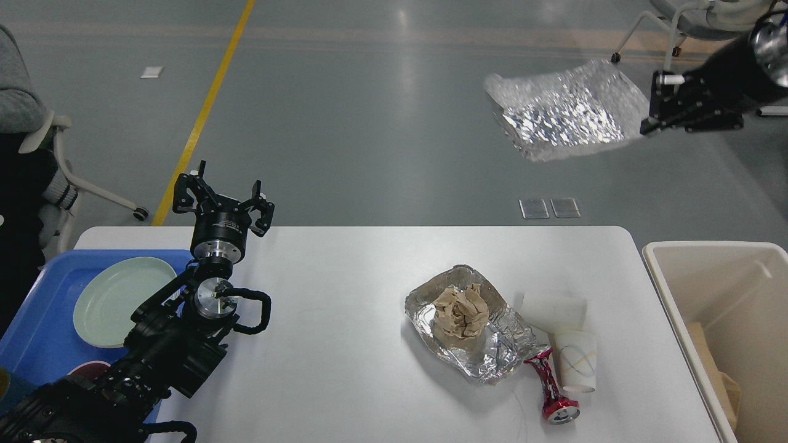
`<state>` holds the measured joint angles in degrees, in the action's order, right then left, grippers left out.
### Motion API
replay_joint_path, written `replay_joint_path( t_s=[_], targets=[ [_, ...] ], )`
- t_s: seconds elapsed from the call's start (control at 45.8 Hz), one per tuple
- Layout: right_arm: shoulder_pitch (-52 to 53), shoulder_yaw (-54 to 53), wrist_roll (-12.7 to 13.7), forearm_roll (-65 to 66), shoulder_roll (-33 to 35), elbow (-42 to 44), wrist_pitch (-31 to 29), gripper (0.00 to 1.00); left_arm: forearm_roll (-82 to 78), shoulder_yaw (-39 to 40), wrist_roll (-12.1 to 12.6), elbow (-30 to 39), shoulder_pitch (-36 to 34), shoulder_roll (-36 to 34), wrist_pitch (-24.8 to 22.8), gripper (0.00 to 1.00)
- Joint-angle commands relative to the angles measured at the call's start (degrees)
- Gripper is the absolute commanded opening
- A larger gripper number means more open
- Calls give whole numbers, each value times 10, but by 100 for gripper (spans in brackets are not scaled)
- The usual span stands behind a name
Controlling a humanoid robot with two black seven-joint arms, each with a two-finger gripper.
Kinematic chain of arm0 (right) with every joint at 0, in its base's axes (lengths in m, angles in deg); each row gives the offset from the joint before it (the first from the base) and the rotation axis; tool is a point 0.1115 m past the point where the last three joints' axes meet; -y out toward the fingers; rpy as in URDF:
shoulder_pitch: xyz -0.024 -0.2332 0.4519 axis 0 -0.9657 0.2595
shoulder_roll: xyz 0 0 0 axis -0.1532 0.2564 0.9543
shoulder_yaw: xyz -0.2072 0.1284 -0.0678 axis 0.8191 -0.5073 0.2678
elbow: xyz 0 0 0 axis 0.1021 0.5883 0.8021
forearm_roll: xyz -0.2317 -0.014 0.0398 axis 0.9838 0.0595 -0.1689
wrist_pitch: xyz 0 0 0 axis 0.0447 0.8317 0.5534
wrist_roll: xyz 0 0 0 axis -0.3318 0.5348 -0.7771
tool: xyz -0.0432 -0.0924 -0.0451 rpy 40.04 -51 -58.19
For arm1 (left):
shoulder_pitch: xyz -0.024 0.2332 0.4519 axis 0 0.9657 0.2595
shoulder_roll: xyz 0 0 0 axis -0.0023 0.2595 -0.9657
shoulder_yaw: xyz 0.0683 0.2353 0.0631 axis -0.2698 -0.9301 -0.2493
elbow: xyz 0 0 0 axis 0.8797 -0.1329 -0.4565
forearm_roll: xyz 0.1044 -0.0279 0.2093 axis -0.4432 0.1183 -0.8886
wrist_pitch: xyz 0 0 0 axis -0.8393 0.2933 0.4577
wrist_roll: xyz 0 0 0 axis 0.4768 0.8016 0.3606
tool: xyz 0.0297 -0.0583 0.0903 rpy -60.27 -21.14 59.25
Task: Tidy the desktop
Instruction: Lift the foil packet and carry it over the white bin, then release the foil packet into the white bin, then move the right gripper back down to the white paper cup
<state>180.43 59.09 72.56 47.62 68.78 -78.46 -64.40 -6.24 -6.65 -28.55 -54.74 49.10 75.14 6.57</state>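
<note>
The white tabletop (345,344) filled the lower view. Near its right edge lay a foil tray (471,332) holding crumpled brown paper (460,312), with 2 paper cups (569,338) and a crushed red can (551,391) just beside it. The left pincer (223,198) hovered spread over the far left corner, beside a blue tray (37,326). The right pincer (654,117), high beyond the far edge, pinched a foil container (566,111).
</note>
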Motion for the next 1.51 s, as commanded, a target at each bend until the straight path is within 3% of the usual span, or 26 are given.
replay_joint_path(
  t_s=[0.0,0.262,0.393,0.525,0.546,0.612,0.678,1.027,1.18,1.355,1.486],
  targets=[
    [-104,18,0,17,-28,90,13,0,0,0,0,0,0,0,0,100],
    [-226,197,1,16,-29,124,219,0,0,0,0,1,0,0,0,100],
    [-283,226,1,15,-26,162,259,1,0,0,0,0,1,0,0,100],
    [-340,237,0,19,-25,200,297,12,0,0,0,0,0,0,0,100],
    [-346,240,1,20,-25,201,305,20,0,0,0,0,0,0,0,100],
    [-356,246,1,19,-25,201,326,57,0,0,0,0,0,0,0,100],
    [-360,246,1,16,-25,202,342,100,0,0,0,0,0,0,0,100],
    [-312,245,0,-16,-44,204,333,100,0,0,0,1,1,0,0,100],
    [-230,236,0,-19,-52,187,265,100,0,0,0,0,0,0,0,100],
    [-86,234,2,-45,-49,45,213,100,0,0,0,0,1,0,0,100],
    [30,230,23,-73,-40,-109,206,100,0,0,0,0,1,0,0,100]
  ],
)
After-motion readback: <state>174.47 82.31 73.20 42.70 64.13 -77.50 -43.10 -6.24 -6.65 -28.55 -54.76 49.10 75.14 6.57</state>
